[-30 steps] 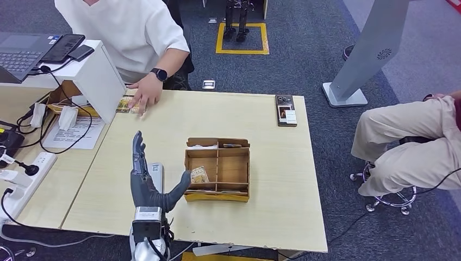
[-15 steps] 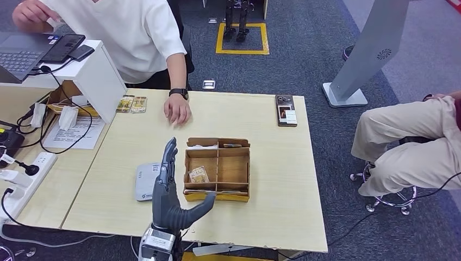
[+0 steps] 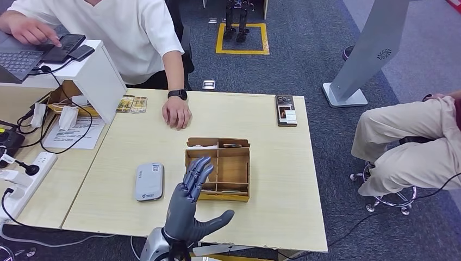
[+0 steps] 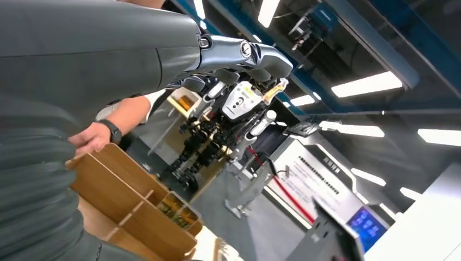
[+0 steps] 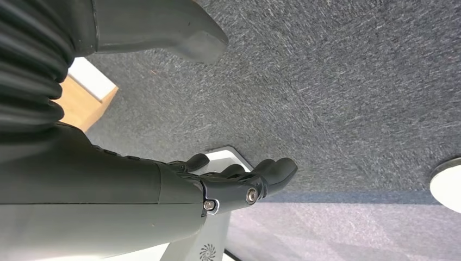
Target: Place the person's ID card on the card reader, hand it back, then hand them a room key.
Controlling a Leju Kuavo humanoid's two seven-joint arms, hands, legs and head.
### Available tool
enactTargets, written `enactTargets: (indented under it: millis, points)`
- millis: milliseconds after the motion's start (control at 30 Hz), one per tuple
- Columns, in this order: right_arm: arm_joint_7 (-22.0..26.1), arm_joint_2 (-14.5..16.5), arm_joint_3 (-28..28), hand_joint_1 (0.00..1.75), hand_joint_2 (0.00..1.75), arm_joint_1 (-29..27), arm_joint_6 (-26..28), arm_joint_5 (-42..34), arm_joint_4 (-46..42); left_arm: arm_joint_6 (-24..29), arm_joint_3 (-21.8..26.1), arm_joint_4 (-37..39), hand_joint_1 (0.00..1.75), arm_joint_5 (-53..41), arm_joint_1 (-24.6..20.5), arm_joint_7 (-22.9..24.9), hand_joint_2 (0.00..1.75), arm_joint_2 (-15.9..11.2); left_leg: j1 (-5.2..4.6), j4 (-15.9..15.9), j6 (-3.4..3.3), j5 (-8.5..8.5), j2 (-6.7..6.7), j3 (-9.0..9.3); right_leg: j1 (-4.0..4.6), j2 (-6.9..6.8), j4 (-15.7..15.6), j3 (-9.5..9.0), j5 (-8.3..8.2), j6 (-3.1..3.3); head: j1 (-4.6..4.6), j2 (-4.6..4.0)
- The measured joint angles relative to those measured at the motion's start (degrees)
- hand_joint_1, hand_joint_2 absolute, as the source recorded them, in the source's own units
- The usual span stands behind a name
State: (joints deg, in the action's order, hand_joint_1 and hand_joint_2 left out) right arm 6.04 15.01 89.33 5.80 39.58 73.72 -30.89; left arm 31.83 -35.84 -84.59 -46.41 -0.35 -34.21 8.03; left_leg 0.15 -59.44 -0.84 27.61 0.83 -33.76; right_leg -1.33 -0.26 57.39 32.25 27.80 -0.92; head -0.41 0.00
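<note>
- Right now your left hand (image 3: 190,209) hovers over the near edge of the table (image 3: 272,217), fingers spread and straight, thumb out to the side, holding nothing.
- Its fingertips reach over the near left corner of the wooden organizer box (image 3: 218,169); judging by the task, the room keys are the small cards in that box's compartments, directly ahead of the hand.
- The card reader (image 3: 149,181), a grey rounded slab, lies flat just to the left of the hand, long axis pointing away from you; nothing rests on it.
- Two small cards (image 3: 132,104) lie side by side at the far left of the table, beside the white stand; whether one is the ID card cannot be told.
- The person's hand (image 3: 176,114) rests on the table beyond the box, well apart from yours.
- The left hand is the nearer one to box and reader; your right hand (image 5: 239,182) hangs over grey carpet, fingers open and extended, empty.
- The tabletop is pale wood; a phone (image 3: 286,110) lies at the far right, a seated person beyond the right edge.
</note>
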Motion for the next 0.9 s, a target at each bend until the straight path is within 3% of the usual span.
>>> enactTargets:
  millis: [500, 900]
  points:
    - [-0.09, -0.66, 0.0, 0.0, 1.75, 0.01, 0.0, 0.18, 1.34, 4.02, -1.81, 7.04, 0.0, -17.5, -2.55, 12.08, 1.75, -0.91, 0.0, 0.0, 0.0, 0.0, 0.0, 0.0, 0.0, 0.0, 0.0, 0.0, 0.0, 0.0, 0.02, 0.01]
    - [-0.41, -0.82, 0.0, 0.0, 1.75, 0.02, 0.0, 0.17, 1.74, 4.45, -2.13, 10.85, 0.0, -25.03, -4.08, 18.15, 1.75, -1.2, 0.0, 0.0, 0.0, 0.0, 0.0, 0.0, 0.0, 0.0, 0.0, 0.0, 0.0, 0.0, 0.0, 0.01]
